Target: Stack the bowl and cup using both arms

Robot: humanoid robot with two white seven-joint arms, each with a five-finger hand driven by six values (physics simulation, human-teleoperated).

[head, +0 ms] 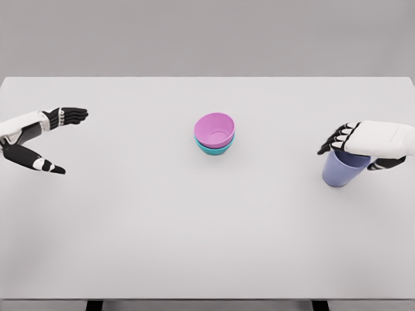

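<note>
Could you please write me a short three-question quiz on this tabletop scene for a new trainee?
1. True or false: the pink bowl sits nested in the teal bowl.
2. Which hand grips the purple cup: A) left hand, B) right hand, C) neither?
3. Fill in: the left hand's fingers are ___ and hold nothing.

Key: 1 true; 2 B; 3 open.

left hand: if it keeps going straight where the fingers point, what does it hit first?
The left hand is open, fingers pointing right across the table. The stacked bowls sit first along its line, though height above the table is unclear.
</note>
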